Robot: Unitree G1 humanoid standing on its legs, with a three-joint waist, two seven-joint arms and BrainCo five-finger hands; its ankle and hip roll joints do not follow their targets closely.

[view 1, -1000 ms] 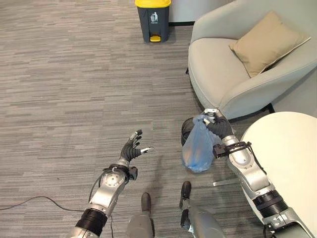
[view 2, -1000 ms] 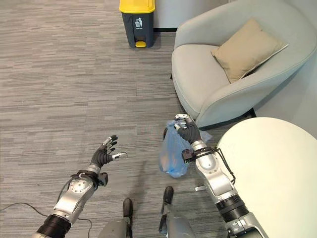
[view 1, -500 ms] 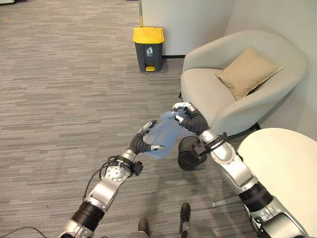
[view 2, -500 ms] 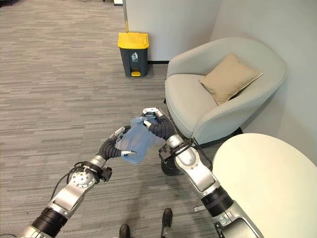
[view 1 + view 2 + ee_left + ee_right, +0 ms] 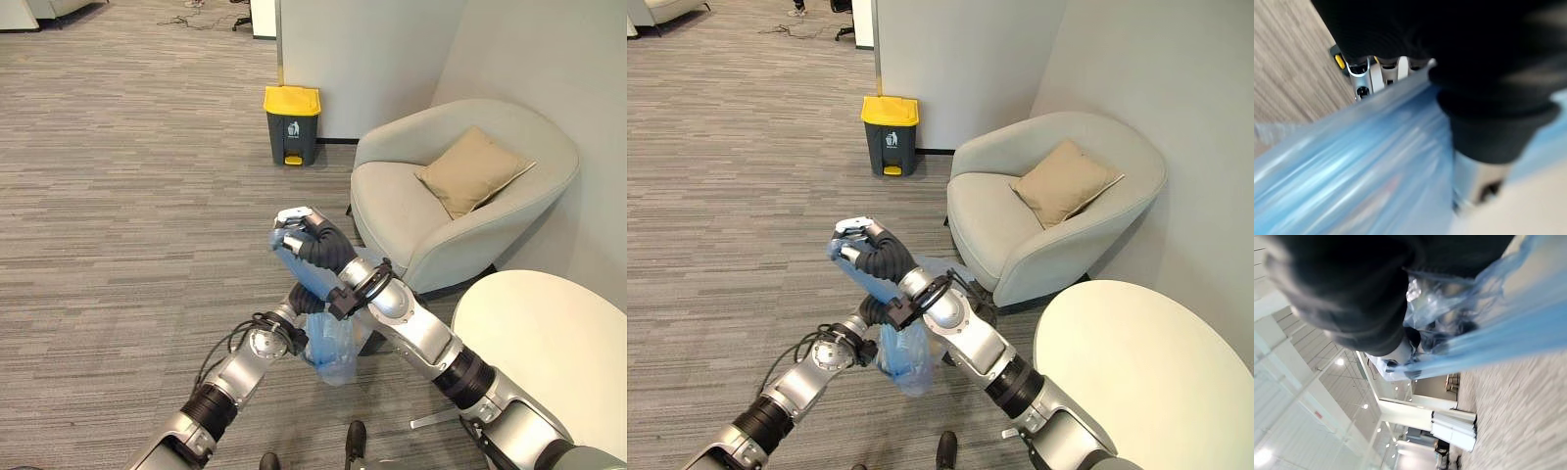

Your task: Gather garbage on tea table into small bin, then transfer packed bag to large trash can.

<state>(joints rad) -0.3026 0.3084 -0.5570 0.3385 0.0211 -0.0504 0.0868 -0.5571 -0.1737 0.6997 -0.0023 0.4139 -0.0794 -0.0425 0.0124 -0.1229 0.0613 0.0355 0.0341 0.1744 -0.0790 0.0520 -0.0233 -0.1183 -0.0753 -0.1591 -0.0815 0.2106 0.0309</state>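
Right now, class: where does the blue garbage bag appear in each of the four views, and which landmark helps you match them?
Left eye view: blue garbage bag at lower centre, hanging from the right hand.
Right eye view: lower left of centre.
Left wrist view: a blue sheet across the picture.
Right wrist view: bunched blue film.
Shared landmark: the yellow-lidded trash can, in both eye views.

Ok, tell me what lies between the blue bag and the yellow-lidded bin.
In both eye views, just bare carpet lies between the blue bag and the bin.
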